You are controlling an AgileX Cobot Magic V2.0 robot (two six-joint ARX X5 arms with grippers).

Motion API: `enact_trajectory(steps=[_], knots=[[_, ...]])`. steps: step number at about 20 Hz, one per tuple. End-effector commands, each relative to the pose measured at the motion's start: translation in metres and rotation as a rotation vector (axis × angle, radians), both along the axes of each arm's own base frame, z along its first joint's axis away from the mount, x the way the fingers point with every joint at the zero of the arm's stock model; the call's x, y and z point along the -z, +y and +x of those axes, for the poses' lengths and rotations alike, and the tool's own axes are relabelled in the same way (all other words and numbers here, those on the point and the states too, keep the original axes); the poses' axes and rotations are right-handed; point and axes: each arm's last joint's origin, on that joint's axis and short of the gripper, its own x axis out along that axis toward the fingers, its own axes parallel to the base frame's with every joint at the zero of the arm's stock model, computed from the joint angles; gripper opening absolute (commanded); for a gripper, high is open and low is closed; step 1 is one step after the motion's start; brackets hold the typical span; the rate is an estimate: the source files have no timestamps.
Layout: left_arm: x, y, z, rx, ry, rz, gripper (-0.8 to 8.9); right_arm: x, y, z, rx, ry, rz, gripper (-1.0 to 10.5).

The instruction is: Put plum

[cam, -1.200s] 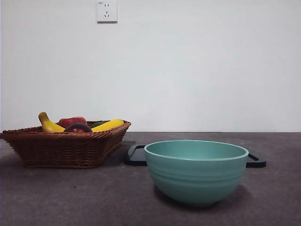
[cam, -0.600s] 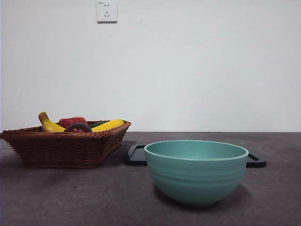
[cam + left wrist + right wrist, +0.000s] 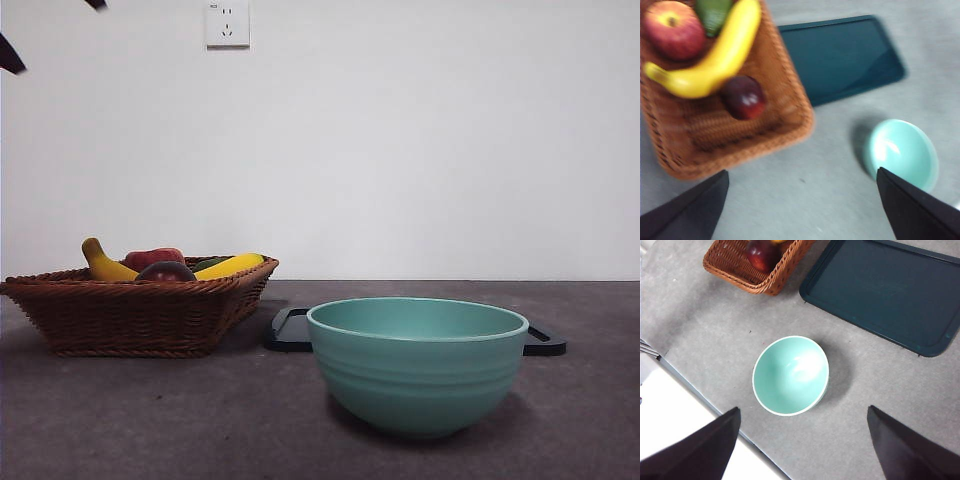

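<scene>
Your plum (image 3: pixel 743 97) sits in the basket (image 3: pixel 790 125), right beside the banana (image 3: pixel 715 57). Left gripper (image 3: pixel 800 210) hangs above the basket, jaws wide apart, holding nothing. Right gripper (image 3: pixel 802 450) is spread and empty too.

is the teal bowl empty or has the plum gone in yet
Empty: the round teal bowl shows a bare inside, and the dark maroon plum lies in the wicker basket.

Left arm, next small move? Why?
Probably lower the left claw toward the plum: its jaws are open, it hangs high above the wicker basket, and the plum lies there exposed beside the banana.
</scene>
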Motion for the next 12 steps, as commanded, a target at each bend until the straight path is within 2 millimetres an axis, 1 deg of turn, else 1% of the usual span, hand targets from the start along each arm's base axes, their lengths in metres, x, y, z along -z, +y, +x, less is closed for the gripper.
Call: enact_trajectory(steps=[1, 4, 6, 9, 12], knots=[[0.000, -0.013, 0.027, -0.025, 0.018, 0.045, 4.68, -0.006, 0.001, 0.001, -0.007, -0.028, 0.004, 4.1], [0.013, -0.027, 0.059, -0.040, 0.071, 0.102, 4.68, -0.006, 0.001, 0.001, -0.007, -0.029, 0.004, 4.1], [0.027, -0.036, 0.079, -0.057, 0.110, 0.163, 4.68, -0.006, 0.001, 0.001, -0.007, -0.030, 0.004, 4.1], [0.056, -0.045, 0.107, -0.076, 0.153, 0.208, 4.68, -0.006, 0.001, 0.001, -0.007, -0.030, 0.004, 4.1], [0.080, -0.052, 0.127, -0.087, 0.189, 0.226, 4.68, -0.006, 0.001, 0.001, -0.007, -0.030, 0.004, 4.1]])
